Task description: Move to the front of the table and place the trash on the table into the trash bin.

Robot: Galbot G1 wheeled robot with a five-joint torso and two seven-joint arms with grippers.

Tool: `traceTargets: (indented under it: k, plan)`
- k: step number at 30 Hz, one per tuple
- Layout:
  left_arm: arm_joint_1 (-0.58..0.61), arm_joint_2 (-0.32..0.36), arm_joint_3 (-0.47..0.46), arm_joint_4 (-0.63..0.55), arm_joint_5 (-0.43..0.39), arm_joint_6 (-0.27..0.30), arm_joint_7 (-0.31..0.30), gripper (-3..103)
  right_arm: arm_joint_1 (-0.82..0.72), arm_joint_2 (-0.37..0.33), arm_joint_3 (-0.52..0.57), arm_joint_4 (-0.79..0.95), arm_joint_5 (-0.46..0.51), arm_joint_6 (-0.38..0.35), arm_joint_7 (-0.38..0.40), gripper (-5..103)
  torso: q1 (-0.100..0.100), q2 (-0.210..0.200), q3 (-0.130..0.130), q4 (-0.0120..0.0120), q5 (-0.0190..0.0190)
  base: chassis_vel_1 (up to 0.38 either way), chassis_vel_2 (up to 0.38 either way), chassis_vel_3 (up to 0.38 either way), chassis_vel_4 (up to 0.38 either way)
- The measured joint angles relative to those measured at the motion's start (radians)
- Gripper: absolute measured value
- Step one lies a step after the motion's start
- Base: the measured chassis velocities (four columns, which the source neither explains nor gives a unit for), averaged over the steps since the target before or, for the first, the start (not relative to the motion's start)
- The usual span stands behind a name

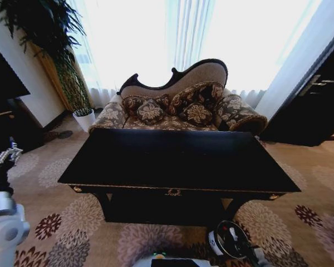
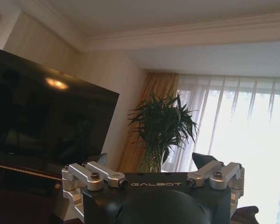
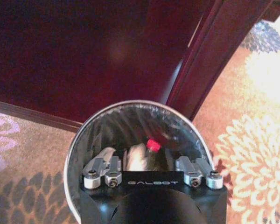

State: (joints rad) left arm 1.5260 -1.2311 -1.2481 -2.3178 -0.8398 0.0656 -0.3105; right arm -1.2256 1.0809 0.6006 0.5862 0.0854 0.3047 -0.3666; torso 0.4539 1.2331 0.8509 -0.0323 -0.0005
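Observation:
The glossy black table stands right in front of me, its top bare and its gold emblem at the near edge. The round black trash bin sits on the carpet by the table's right front leg. My right gripper hovers open over the bin's mouth. Inside the bin lies the trash: a clear bottle with a red cap and a white paper bit. My left gripper is raised at my left side, open and holding nothing.
A patterned sofa stands behind the table, with a potted plant to its left. A dark door stands at the right and a TV stand at the left. Flowered carpet surrounds the table.

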Motion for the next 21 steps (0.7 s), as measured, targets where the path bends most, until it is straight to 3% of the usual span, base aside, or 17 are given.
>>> traceTargets:
  k: [2, 5, 7, 8, 9, 10, 12, 14, 15, 18, 19, 21]
  plan:
    - [0.001, -0.001, 0.0, -0.002, 0.002, 0.0, 0.0, 100, 0.001, -0.001, 0.001, 0.004, -0.008, 0.006, -0.001, 51, 0.0, 0.0, 0.0, -0.0001, 0.0003, 0.0, 0.0, 0.0, 0.0]
    - [-0.001, -0.001, -0.004, -0.002, 0.003, 0.0, 0.0, 100, 0.0, -0.011, 0.008, 0.022, -0.029, 0.032, -0.015, 68, 0.0, 0.0, 0.0, -0.0001, 0.0002, 0.0, 0.0, 0.0, 0.0]
    - [-0.002, -0.001, -0.005, -0.002, 0.003, 0.0, 0.0, 100, -0.007, -0.015, 0.011, 0.042, -0.017, 0.039, -0.031, 68, 0.0, 0.0, 0.0, -0.0002, 0.0001, 0.0, 0.0, 0.0, 0.0]
    - [-0.002, -0.002, -0.006, -0.001, 0.003, 0.0, 0.0, 100, -0.022, -0.019, 0.011, 0.08, 0.056, 0.041, -0.058, 79, 0.0, 0.0, 0.0, -0.0002, 0.0001, 0.0, 0.0, 0.0, 0.0]
    - [-0.003, -0.004, -0.006, 0.0, 0.005, 0.0, 0.0, 100, -0.04, -0.019, 0.01, 0.129, 0.154, 0.029, -0.075, 79, 0.0, 0.0, 0.0, -0.0003, 0.0002, 0.0, 0.0, 0.0, 0.0]
    - [-0.003, -0.004, -0.006, 0.0, 0.005, 0.0, 0.0, 100, -0.04, -0.019, 0.01, 0.129, 0.154, 0.029, -0.075, 79, 0.0, 0.0, 0.0, -0.0003, 0.0002, 0.0, 0.0, 0.0, 0.0]
    - [-0.002, -0.006, -0.006, 0.0, 0.011, 0.0, 0.0, 100, -0.083, -0.018, 0.042, 0.262, 0.277, -0.047, -0.123, 89, 0.0, 0.0, 0.0, -0.0001, 0.0009, 0.0, 0.0, 0.0, 0.0]
    - [-0.001, -0.006, -0.006, -0.002, 0.012, -0.001, 0.0, 100, -0.096, -0.026, 0.077, 0.301, 0.291, -0.064, -0.165, 89, 0.0, 0.0, 0.0, 0.0002, 0.0007, 0.0, 0.0, 0.0, 0.0]
    - [-0.001, -0.006, -0.006, -0.002, 0.012, 0.0, 0.0, 100, -0.107, -0.034, 0.112, 0.323, 0.291, -0.071, -0.206, 98, 0.0, 0.0, 0.0, 0.0003, 0.0002, 0.0, 0.0, 0.0, 0.0]
    - [-0.004, -0.001, -0.007, -0.001, 0.013, 0.0, 0.0, 100, -0.157, -0.06, 0.229, 0.383, 0.277, -0.074, -0.398, 100, 0.0, 0.0, 0.0, -0.0001, -0.0003, 0.0, 0.0, 0.0, 0.0]
    - [-0.004, -0.001, -0.007, -0.001, 0.013, 0.0, 0.0, 100, -0.157, -0.06, 0.229, 0.383, 0.277, -0.074, -0.398, 100, 0.0, 0.0, 0.0, -0.0001, -0.0003, 0.0, 0.0, 0.0, 0.0]
    - [-0.008, -0.001, -0.002, 0.003, 0.019, 0.001, 0.0, 100, -0.19, -0.069, 0.291, 0.412, 0.271, -0.059, -0.576, 100, 0.0, 0.0, 0.0, -0.0006, 0.0007, 0.0, 0.0, 0.0, 0.0]
